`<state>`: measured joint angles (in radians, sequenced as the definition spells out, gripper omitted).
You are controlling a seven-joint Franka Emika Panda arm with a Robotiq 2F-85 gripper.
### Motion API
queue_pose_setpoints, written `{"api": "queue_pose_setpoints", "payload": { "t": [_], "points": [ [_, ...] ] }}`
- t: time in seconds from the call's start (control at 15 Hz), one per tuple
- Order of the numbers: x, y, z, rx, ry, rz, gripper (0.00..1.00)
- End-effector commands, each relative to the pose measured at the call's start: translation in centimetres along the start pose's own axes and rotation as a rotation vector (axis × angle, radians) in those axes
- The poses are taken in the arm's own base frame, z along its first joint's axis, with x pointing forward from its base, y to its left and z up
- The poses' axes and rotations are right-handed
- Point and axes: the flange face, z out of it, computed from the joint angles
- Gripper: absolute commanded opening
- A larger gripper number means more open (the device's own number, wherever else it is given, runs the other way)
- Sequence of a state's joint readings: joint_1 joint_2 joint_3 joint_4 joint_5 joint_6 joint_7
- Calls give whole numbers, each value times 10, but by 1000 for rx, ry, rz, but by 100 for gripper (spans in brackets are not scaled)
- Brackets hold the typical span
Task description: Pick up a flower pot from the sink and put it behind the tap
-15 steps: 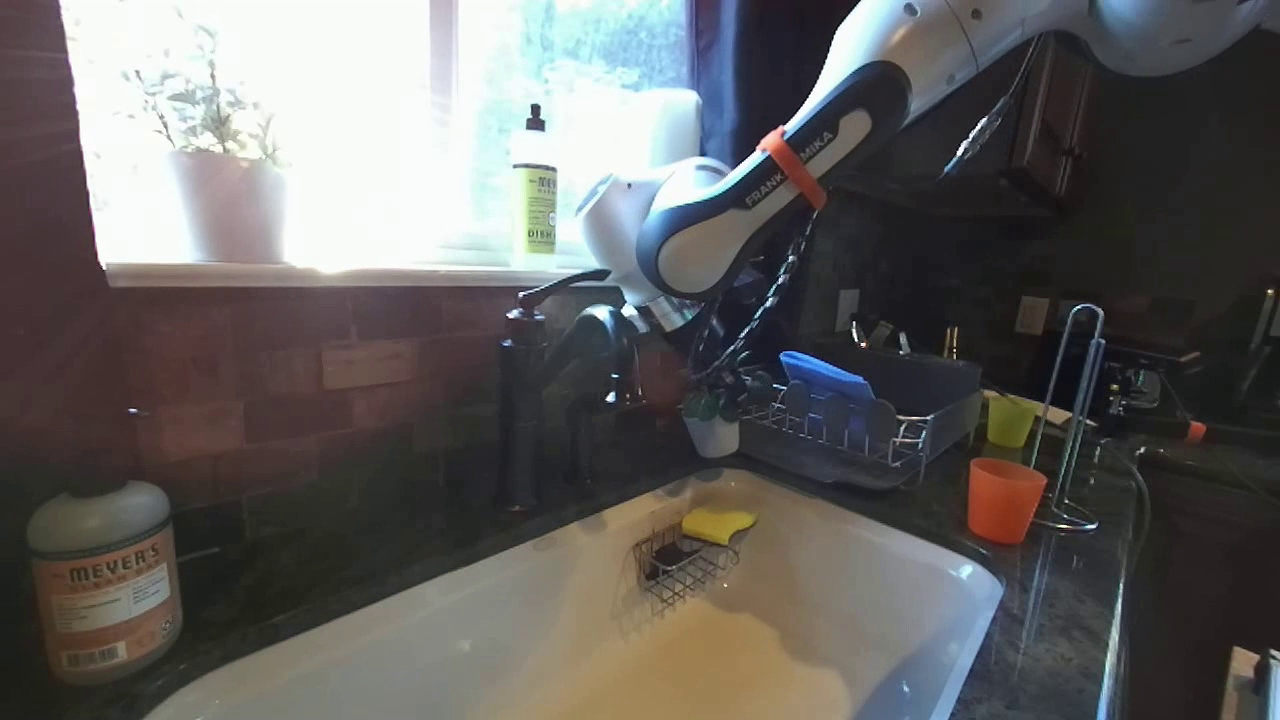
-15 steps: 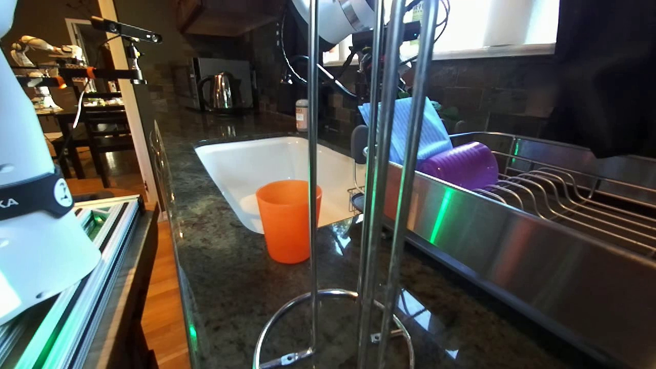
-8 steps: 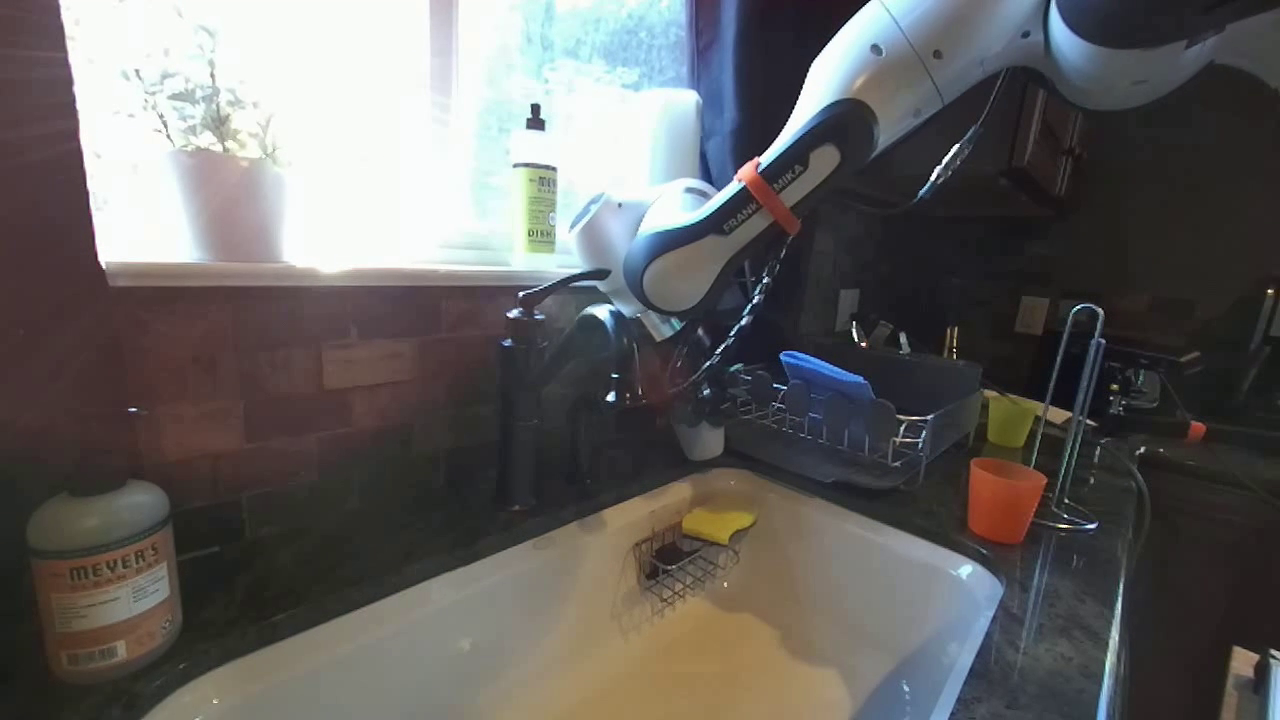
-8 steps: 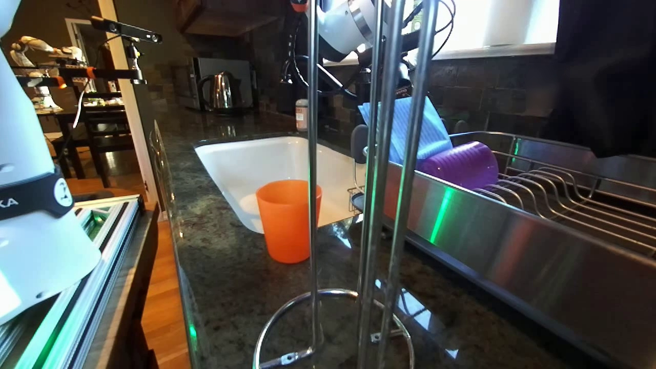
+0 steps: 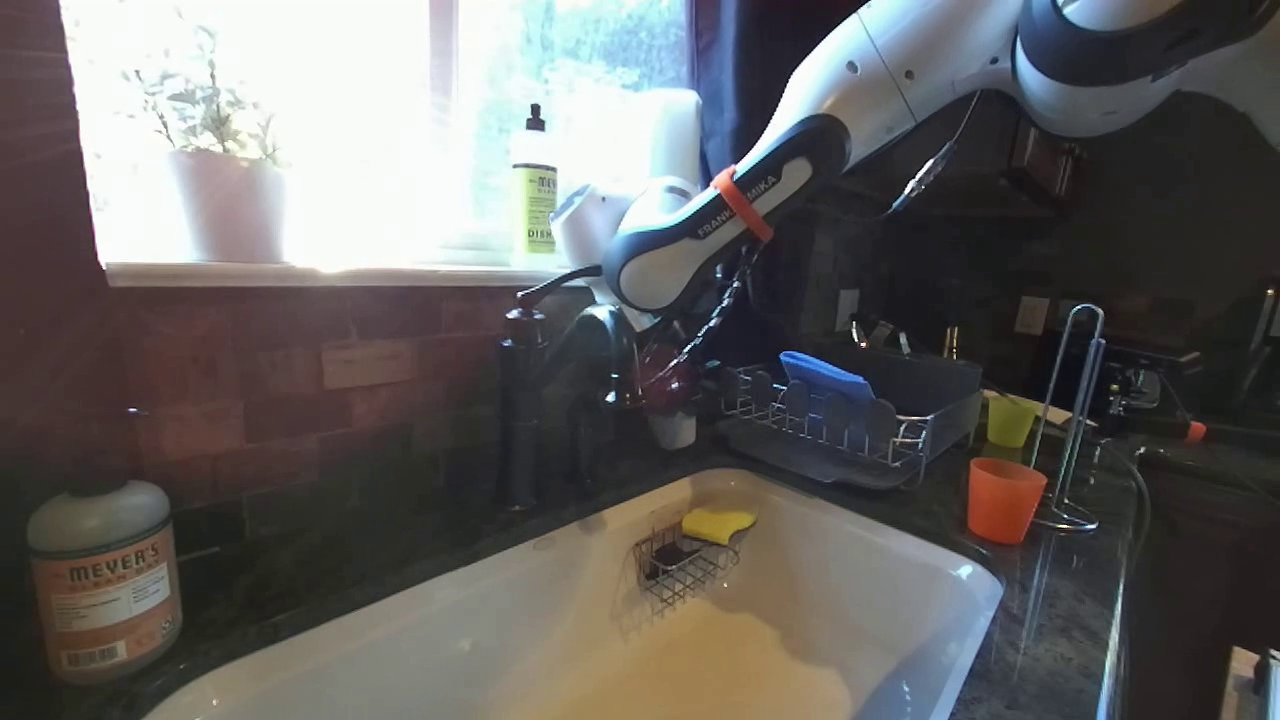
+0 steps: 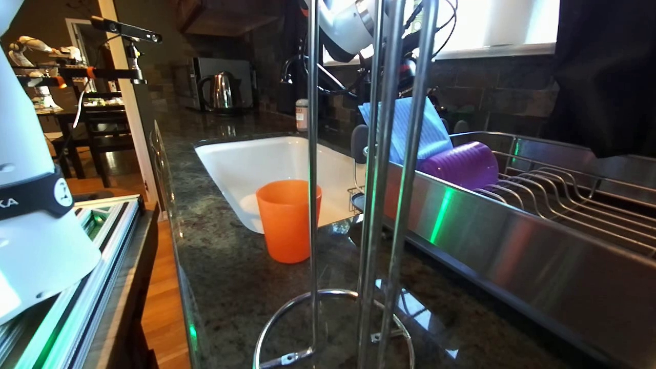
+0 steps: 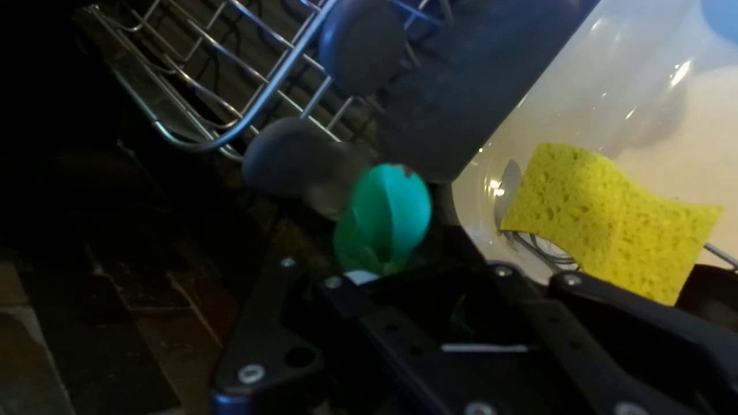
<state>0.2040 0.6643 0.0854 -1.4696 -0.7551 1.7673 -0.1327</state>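
White sink [image 5: 470, 635] in a dark tabletop [image 5: 1075, 610], a robot arm [image 5: 690, 240] slanting down toward its back edge.
A dish rack [image 5: 955, 405] stands past the sink's corner, the tap [image 5: 518, 415] at its edge. Between them, in an exterior view, the jaws hold the flower pot [image 5: 672, 431] outside the sink; whether it touches the tabletop I cannot tell. Beside the sink stands an orange cup [image 5: 1005, 502]; inside lies a yellow sponge [image 5: 718, 525].
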Motion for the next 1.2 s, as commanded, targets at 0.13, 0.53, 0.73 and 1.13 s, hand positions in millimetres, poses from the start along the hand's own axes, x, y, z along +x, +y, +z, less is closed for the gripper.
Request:
{"api": "queue_pose_setpoints", "payload": {
  "t": [0.13, 0.53, 0.73, 1.13],
  "points": [
    [28, -1, -4, 7, 106, 26, 0],
    [26, -1, -6, 37, 128, 29, 55],
    [19, -3, -19, 31, 126, 14, 77],
    [9, -35, -70, -28, 112, 22, 100]
  ]
}}
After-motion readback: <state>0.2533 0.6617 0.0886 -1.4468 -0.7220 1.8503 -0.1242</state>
